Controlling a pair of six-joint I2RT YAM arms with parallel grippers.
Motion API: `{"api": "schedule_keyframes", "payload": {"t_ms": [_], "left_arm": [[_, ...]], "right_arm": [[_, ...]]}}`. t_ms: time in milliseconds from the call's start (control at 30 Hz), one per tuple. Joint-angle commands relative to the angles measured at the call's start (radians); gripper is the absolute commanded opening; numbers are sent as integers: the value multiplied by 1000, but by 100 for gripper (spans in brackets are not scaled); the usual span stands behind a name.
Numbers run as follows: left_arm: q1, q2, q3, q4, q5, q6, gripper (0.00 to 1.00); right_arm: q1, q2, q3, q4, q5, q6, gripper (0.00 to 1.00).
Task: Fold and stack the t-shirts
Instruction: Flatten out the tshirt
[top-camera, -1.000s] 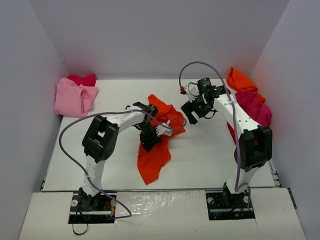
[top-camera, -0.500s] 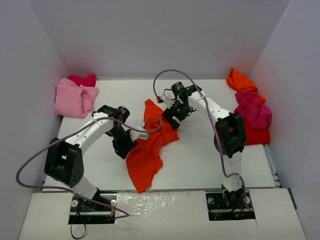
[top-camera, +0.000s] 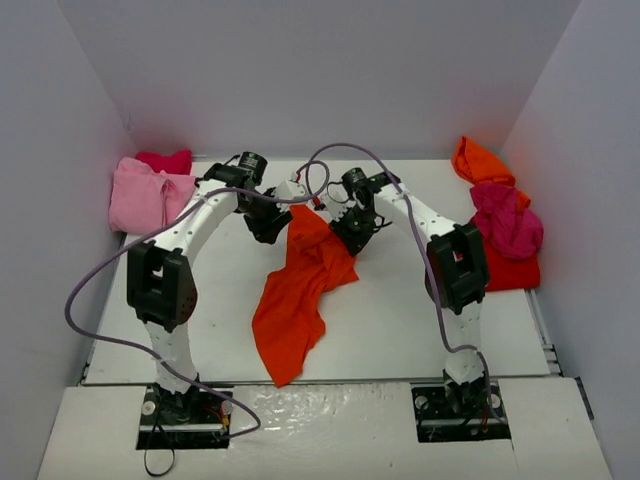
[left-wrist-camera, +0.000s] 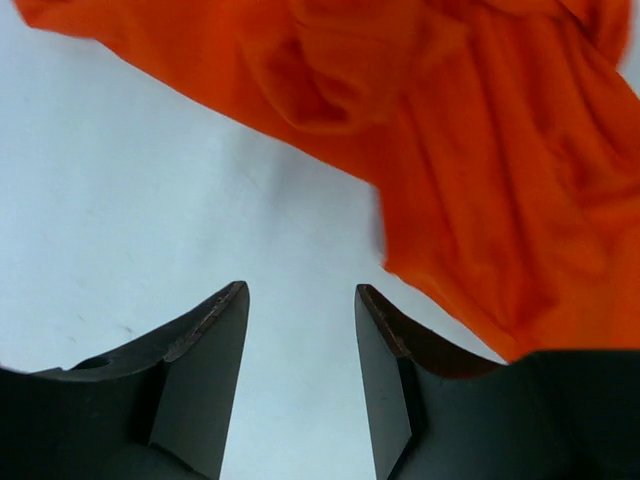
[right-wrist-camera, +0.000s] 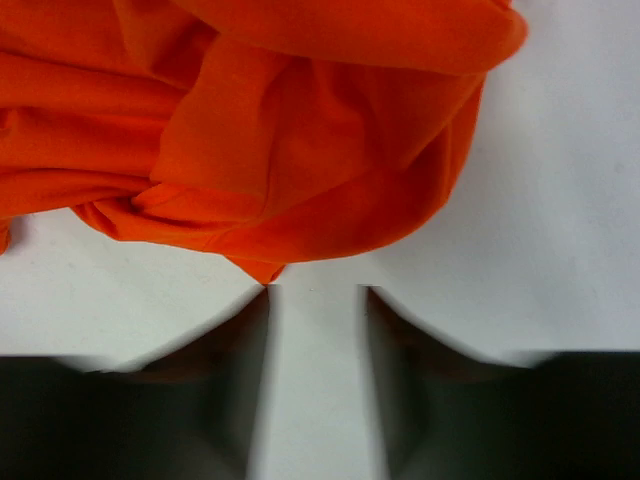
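1. The left gripper (left-wrist-camera: 300, 290) stands moderately open. Its two dark fingers (left-wrist-camera: 205, 370) are apart with only bare white table (left-wrist-camera: 150, 200) between them, and it holds nothing.
2. In the left wrist view, the orange-red t-shirt (left-wrist-camera: 480, 150) lies ahead of this gripper and to its right. The hem runs down beside the right finger, but whether cloth and finger touch cannot be told.
3. The right gripper (right-wrist-camera: 317, 292) also shows a gap between its fingers, with table showing through. The fingers are blurred and nothing is clamped between them.
4. In the right wrist view, a point of the crumpled t-shirt (right-wrist-camera: 250, 130) reaches down to the tip of one finger. The rest of the cloth is bunched in folds just beyond the gripper.
5. From above, the orange-red t-shirt (top-camera: 295, 300) lies crumpled in a long strip across the middle of the table (top-camera: 400, 320), running from the far centre toward the near edge.
6. The left gripper (top-camera: 268, 228) is at the far left end of that strip and the right gripper (top-camera: 350, 235) is at its far right end. Both arms arch in toward the middle.
7. A light pink t-shirt (top-camera: 145, 195) sits by the far left wall, with a magenta-red t-shirt (top-camera: 165, 158) just behind it.
8. Along the right wall, an orange t-shirt (top-camera: 480, 160) lies farthest back, a magenta t-shirt (top-camera: 505, 215) lies nearer, and a red t-shirt (top-camera: 510, 270) lies partly under the magenta one.
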Motion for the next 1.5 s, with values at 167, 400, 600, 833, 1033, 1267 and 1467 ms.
{"api": "schedule_keyframes", "payload": {"t_ms": [167, 400, 600, 833, 1033, 1267, 1467], "left_arm": [[-26, 137, 68, 59, 73, -83, 45], [-84, 37, -48, 83, 94, -74, 45], [-111, -25, -68, 32, 94, -62, 46], [-100, -105, -96, -83, 79, 3, 46], [-99, -185, -260, -73, 5, 36, 47], [-82, -79, -263, -32, 18, 20, 48], [-82, 12, -197, -14, 20, 11, 48]], "right_arm": [[-28, -158, -252, 14, 214, -7, 2], [-34, -174, -126, 51, 298, 9, 37], [-28, -109, -45, 36, 239, 24, 46], [-54, -215, -135, 34, 222, -38, 47], [-159, -280, -149, 52, 213, -29, 47], [-214, -322, -131, 50, 179, -10, 47], [-213, -347, -133, 50, 184, -11, 47]]}}
